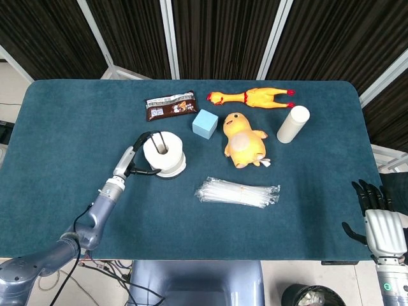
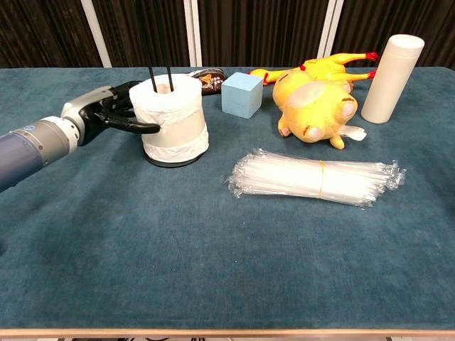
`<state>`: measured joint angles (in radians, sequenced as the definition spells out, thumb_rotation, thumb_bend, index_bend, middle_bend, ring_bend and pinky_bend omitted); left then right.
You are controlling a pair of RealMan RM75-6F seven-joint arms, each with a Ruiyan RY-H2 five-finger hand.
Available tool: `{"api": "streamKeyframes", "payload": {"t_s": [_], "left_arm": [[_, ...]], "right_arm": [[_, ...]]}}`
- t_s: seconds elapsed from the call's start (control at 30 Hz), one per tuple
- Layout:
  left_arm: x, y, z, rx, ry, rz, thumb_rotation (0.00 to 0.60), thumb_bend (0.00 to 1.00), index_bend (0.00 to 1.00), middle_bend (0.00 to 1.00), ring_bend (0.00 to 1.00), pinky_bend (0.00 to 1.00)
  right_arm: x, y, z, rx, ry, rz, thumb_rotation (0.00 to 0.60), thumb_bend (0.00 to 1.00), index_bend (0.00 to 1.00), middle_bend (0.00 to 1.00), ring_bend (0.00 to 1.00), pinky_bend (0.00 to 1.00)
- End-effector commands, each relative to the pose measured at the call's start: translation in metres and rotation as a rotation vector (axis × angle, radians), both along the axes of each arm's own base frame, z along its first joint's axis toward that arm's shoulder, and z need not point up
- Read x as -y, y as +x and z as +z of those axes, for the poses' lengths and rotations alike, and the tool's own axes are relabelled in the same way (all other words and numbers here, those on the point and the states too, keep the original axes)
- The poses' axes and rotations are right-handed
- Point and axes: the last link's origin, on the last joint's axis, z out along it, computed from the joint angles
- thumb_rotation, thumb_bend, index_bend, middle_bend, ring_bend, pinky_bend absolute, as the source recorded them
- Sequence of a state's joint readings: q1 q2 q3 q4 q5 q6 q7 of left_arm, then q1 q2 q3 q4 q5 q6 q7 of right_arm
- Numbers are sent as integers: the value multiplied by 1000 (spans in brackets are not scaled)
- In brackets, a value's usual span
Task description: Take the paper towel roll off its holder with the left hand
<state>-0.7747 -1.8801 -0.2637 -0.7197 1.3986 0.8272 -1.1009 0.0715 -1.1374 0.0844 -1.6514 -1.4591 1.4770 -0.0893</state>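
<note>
From above we see the paper towel roll (image 1: 164, 154) standing on the blue counter (image 1: 76, 121), left of the light blue cube (image 1: 204, 123), with the left robot hand (image 1: 132, 162) at its left side. The chest view adds what the overhead angle hides: dark fingers (image 2: 135, 126) wrap against the roll's side, thumb in front, but the hand is open, not clamped on the roll. There we also see the holder (image 2: 161, 77), whose two thin black rods rise through the core, and its dark base showing under the roll's lower edge, the roll tilted slightly.

Only the head view shows the right robot hand (image 1: 377, 220), off the counter's near right corner, fingers apart and holding nothing.

Both views show the plush duck (image 1: 243, 139), rubber chicken (image 1: 252, 97), white cylinder (image 1: 292, 123), bag of straws (image 1: 238, 192) and snack wrapper (image 1: 171, 106).
</note>
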Motion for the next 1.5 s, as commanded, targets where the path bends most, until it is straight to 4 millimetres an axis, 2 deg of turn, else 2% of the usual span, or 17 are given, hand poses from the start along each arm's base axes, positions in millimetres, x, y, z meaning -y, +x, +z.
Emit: {"api": "streamKeyframes", "payload": {"t_s": [0.03,0.37,0.57,0.67,0.83,1.1,1.5], "left_arm": [[0,1,-1,-8,-1,-10,600,0,0,0,0,0],[-6,10,-7,-56,30,-19,600,11,72,101,0,25],[-8,9,-9,-75,47,10,600,200,110,266,13,88],[-9,9,-9,-79,59,19,600,227,125,311,29,96],[-9,18,-7,-61,76,4,600,227,128,317,29,96],[-11,37,13,9,111,-34,600,226,135,321,35,96],[-10,71,60,134,112,-55,600,215,162,328,40,96]], "right_arm": [[0,0,0,0,1,0,600,298,59,78,86,7],[0,0,1,13,2,-3,600,298,60,78,87,0],[-1,1,2,21,1,-1,600,298,60,78,86,0],[0,0,2,21,-1,-5,600,298,60,78,86,0],[0,0,2,24,-3,-3,600,297,60,78,87,0],[-1,0,3,25,-4,-3,600,298,60,78,87,0],[-2,0,5,27,-13,-1,600,297,60,78,86,0]]}}
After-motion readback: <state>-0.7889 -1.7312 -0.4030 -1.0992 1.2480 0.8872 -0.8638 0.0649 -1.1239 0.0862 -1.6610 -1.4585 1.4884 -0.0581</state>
